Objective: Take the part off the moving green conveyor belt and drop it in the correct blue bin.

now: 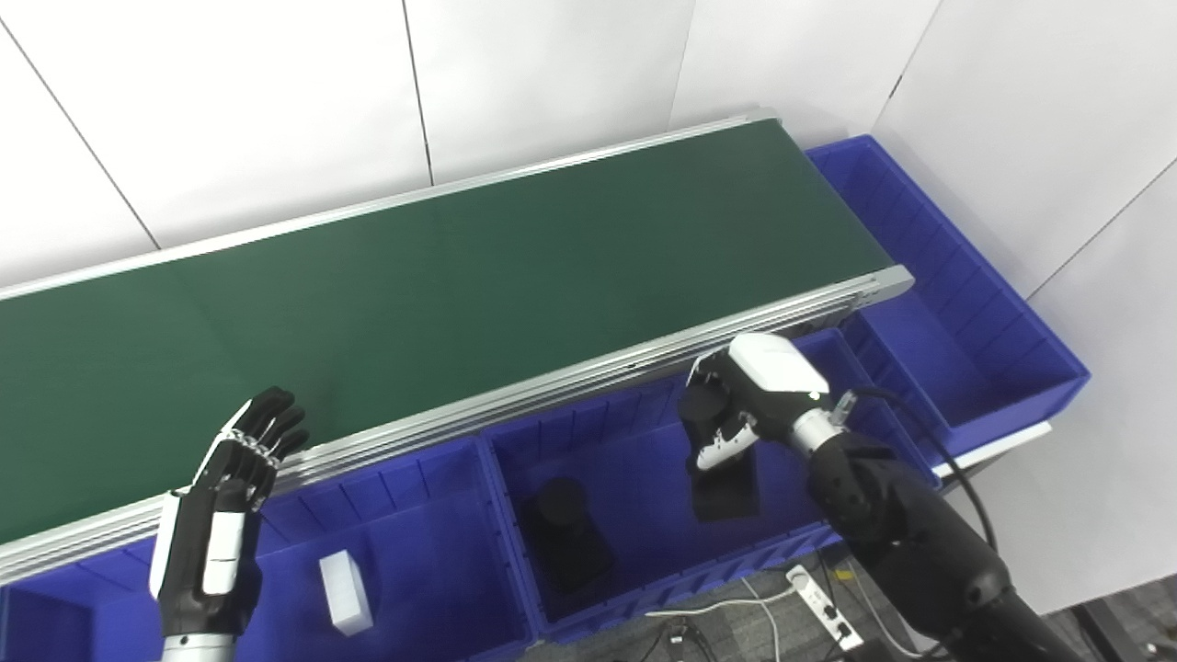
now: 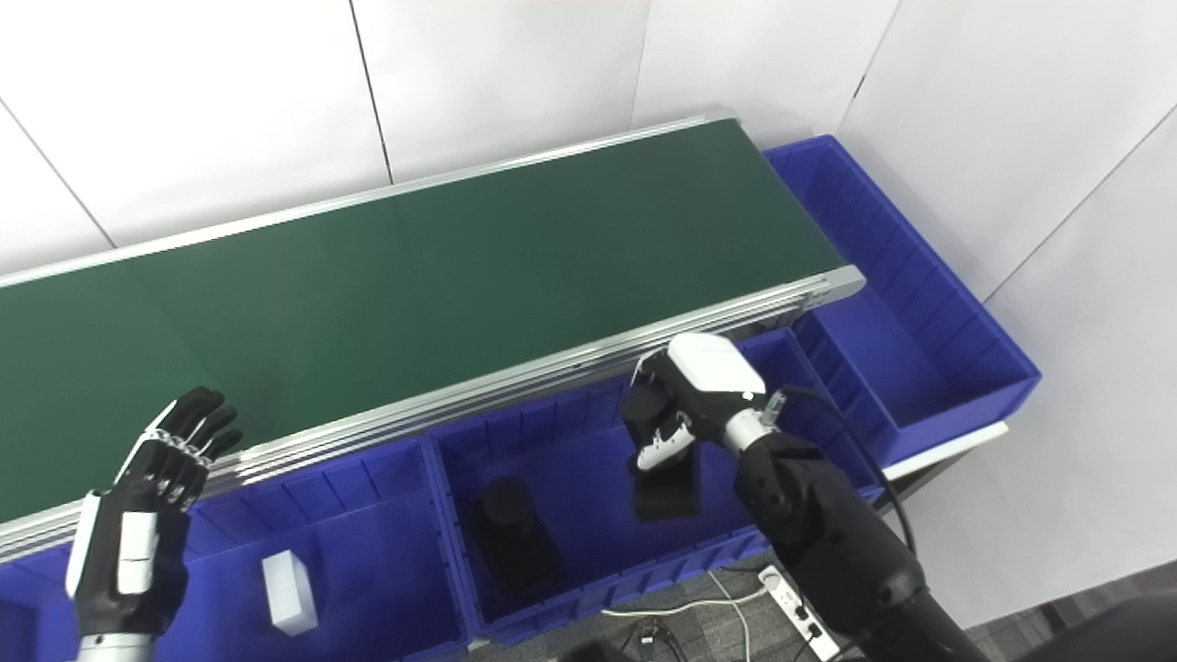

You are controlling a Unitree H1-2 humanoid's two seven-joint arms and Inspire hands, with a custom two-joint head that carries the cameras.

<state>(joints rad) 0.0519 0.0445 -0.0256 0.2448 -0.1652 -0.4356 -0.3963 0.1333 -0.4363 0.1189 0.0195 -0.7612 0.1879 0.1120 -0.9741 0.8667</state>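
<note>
The green conveyor belt (image 1: 460, 276) runs from left to upper right. My right hand (image 1: 740, 405) hangs over the middle blue bin (image 1: 607, 414), just in front of the belt's rail. It is shut on a black part (image 1: 725, 487): the fingers wrap the part's round top and its blocky base hangs down into the bin. A second black part (image 1: 565, 538) of the same shape stands on this bin's floor to the left. My left hand (image 1: 225, 506) is open, fingers apart and pointing up, beside the rail at the left.
A white block (image 1: 345, 579) lies in the left blue bin (image 1: 414, 515). Another blue bin (image 1: 965, 313) sits past the belt's right end. A power strip (image 1: 823, 607) and cables lie on the floor below the bins. White walls stand behind.
</note>
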